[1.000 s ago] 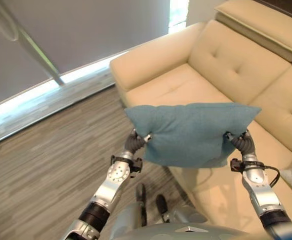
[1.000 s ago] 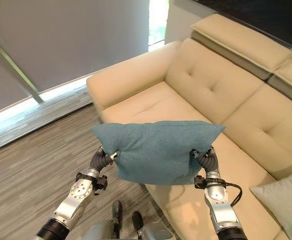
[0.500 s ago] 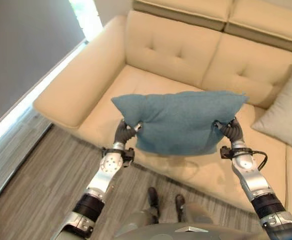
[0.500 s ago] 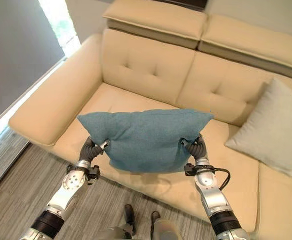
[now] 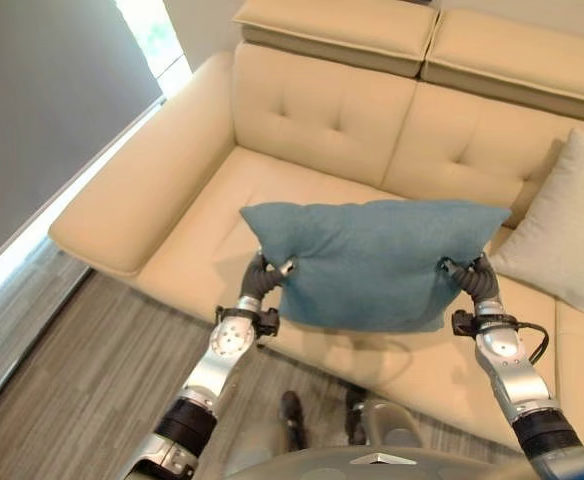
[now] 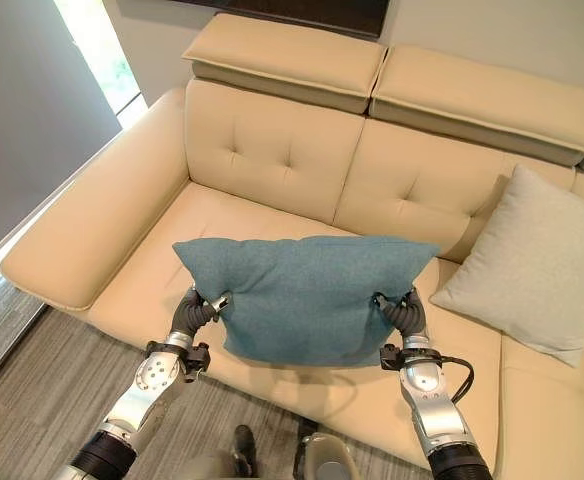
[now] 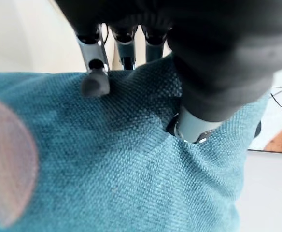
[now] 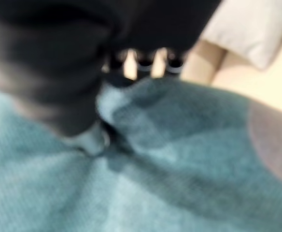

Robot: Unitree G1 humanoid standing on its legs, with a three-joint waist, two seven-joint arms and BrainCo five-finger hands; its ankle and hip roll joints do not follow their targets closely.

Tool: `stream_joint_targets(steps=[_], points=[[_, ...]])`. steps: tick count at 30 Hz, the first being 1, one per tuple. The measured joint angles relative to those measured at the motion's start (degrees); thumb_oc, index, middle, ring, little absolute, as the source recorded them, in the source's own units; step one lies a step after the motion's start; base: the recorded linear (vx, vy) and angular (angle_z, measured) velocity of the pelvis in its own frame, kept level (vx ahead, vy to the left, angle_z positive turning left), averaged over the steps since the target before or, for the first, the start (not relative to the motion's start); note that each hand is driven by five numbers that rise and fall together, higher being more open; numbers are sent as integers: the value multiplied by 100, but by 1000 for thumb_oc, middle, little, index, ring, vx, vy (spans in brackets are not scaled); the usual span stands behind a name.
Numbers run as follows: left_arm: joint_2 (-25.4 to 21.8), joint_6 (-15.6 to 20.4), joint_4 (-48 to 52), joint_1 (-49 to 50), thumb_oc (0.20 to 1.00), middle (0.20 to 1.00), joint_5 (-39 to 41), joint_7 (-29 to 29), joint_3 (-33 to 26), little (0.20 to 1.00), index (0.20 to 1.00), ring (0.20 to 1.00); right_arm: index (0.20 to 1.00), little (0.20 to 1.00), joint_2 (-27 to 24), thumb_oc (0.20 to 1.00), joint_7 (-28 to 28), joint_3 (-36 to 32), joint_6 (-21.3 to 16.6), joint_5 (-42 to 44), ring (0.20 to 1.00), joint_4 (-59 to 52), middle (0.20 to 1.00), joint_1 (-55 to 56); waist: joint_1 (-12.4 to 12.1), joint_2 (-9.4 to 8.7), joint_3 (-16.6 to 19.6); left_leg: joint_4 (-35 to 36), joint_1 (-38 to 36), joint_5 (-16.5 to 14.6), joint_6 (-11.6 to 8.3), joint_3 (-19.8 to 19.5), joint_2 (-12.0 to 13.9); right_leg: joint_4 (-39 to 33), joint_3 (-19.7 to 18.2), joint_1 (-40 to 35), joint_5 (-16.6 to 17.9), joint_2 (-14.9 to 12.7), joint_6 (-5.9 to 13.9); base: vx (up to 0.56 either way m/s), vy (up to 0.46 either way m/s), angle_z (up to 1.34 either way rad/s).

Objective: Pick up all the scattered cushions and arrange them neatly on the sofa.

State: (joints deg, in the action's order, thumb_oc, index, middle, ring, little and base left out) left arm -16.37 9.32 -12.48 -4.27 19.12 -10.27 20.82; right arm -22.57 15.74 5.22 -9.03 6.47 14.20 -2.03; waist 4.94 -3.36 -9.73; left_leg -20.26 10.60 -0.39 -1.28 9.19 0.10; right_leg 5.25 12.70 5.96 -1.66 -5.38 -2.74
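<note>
Woven teal cushion (image 6: 307, 298), tufted cream sofa (image 6: 272, 150)

Change record, one second back to now.

- Camera: swung round; the sofa (image 6: 272, 215) went from lying diagonally at the frame's right to squarely facing the robot, with backrest and headrests in full sight.
- Teal cushion (image 6: 307, 295): from over the floor by the sofa's front corner to over the front of the left seat; its hold at both side edges is not a change.
- Pale grey cushion (image 6: 532, 265): from a sliver at the frame edge to full view, leaning on the backrest to the right.
</note>
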Motion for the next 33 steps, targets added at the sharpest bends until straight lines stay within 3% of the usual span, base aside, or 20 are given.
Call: stream_joint_targets(steps=[4, 5, 7, 9, 10, 11, 12, 16, 19, 27, 33], points=[[37, -2, 4, -139, 200, 200, 10, 13, 55, 200, 200, 200, 200, 200, -141, 200, 59, -30, 0, 7, 200, -37, 200, -25, 28, 5, 1, 937, 39, -62, -117, -504, 83, -310, -203, -136, 50, 149, 67, 161, 66, -26], [31, -2, 4, -143, 200, 200, 14, -5, 53, 200, 200, 200, 200, 200, -149, 200, 72, -21, 0, 6, 200, -36, 200, -49, -43, -35, -24, 1672, 32, -7, -199, -971, 110, -481, -393, -195, 138, 275, 25, 125, 88, -64], [24, -3, 3, -148, 200, 200, 23, -13, 45, 200, 200, 200, 200, 200, -150, 200, 72, -12, 1, 5, 200, -32, 200, -83, -156, -16, -78, 1906, 65, 82, -277, -1307, 173, -607, -528, -280, 241, 381, -15, 144, 137, -74], [18, -20, -1, -104, 200, 200, 59, -19, 51, 200, 200, 200, 200, 200, -147, 200, 69, 23, 17, 5, 200, -32, 200, -72, -137, 19, -81, 1827, -73, 151, -277, -1311, 275, -734, -636, -461, 264, 472, -5, 168, 186, -47], [43, -24, 0, -159, 200, 200, 58, -2, 79, 200, 200, 200, 200, 200, -234, 200, 71, -6, 17, 5, 200, -40, 200, -36, 21, 146, -25, 1925, -339, 212, -236, -1250, 314, -762, -688, -558, 222, 525, 61, 170, 215, -31], [71, -24, 3, -177, 200, 200, 58, -4, 91, 200, 200, 200, 200, 200, -315, 200, 68, -8, 17, 5, 200, -66, 200, -38, 54, 253, -31, 1927, -427, 485, -215, -1258, 316, -746, -709, -563, 199, 578, 96, 158, 196, -25], [71, -25, 10, -226, 200, 200, 58, -2, 122, 200, 200, 200, 200, 200, -348, 200, 62, -47, 18, 3, 200, -91, 200, -30, 86, 303, -45, 2032, -536, 348, -134, -1205, 331, -741, -741, -567, 187, 569, 130, 106, 131, -24], [-48, -31, 11, -311, 200, 200, 58, -5, 125, 200, 200, 200, 200, 200, -310, 200, 53, -28, 26, 2, 200, -179, 200, -76, 14, 267, -65, 2142, -647, 359, -64, -914, -11, -734, -926, -536, 157, 184, 415, 54, 135, -20], [-132, -27, 20, -397, 200, 200, 58, -7, 37, 200, 200, 200, 200, 200, -278, 200, 1, 26, 47, -2, 200, -180, 200, -214, -150, 272, -77, 2225, -650, 325, 8, -667, -72, -716, -1102, -412, 181, 101, 552, 33, 80, -28], [-221, -18, 225, -500, 200, 200, 20, -155, -115, 200, 200, 200, 200, 200, -270, 200, 81, 54, 72, -9, 200, -192, 200, -599, -202, 264, -88, 2381, -497, 361, 191, -349, -118, -877, -1377, -126, 337, 48, 655, 29, 24, -21], [-326, 36, 177, -1623, 200, 200, -63, -774, -239, 200, 200, 200, 200, 200, -388, 200, 518, 239, 73, -47, 200, -72, 200, -1734, -119, 343, -156, 2202, 64, 412, 260, -348, -118, -989, -1362, 292, 500, 47, 650, -6, -1, -1]])
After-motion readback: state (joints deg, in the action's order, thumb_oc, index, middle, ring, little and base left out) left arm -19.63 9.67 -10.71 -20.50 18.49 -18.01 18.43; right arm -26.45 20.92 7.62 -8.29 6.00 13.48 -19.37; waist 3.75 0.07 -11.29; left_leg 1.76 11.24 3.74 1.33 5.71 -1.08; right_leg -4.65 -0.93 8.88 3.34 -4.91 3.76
